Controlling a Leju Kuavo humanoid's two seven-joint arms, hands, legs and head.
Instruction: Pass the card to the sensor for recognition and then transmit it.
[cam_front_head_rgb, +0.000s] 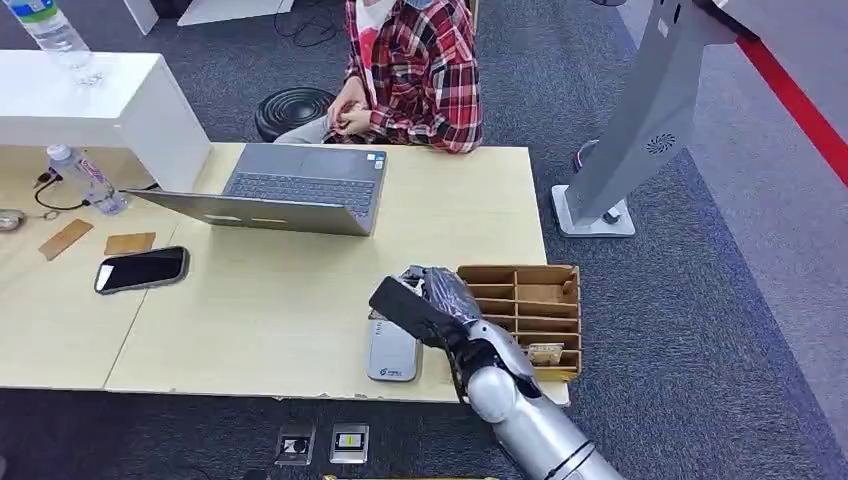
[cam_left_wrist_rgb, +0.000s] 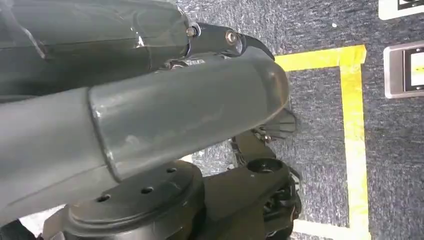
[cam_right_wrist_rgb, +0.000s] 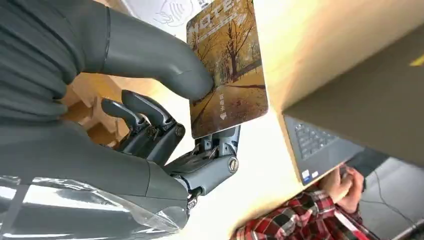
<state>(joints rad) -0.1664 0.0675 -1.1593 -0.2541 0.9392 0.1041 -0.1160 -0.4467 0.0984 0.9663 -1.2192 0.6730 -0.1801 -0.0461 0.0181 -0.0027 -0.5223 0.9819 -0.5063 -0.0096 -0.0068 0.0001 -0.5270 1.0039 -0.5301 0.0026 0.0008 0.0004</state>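
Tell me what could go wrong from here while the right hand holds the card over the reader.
1. The right hand pinches the autumn-tree printed card by one edge under the thumb; it may slip or twist.
2. The hand sits between the grey flat card reader and the brown cardboard divider tray, so a sideways move could knock the tray.
3. The open grey laptop is close ahead.

Autumn-print card (cam_right_wrist_rgb: 227, 70) pinched in right hand (cam_right_wrist_rgb: 165, 105) beside laptop (cam_right_wrist_rgb: 320, 145)
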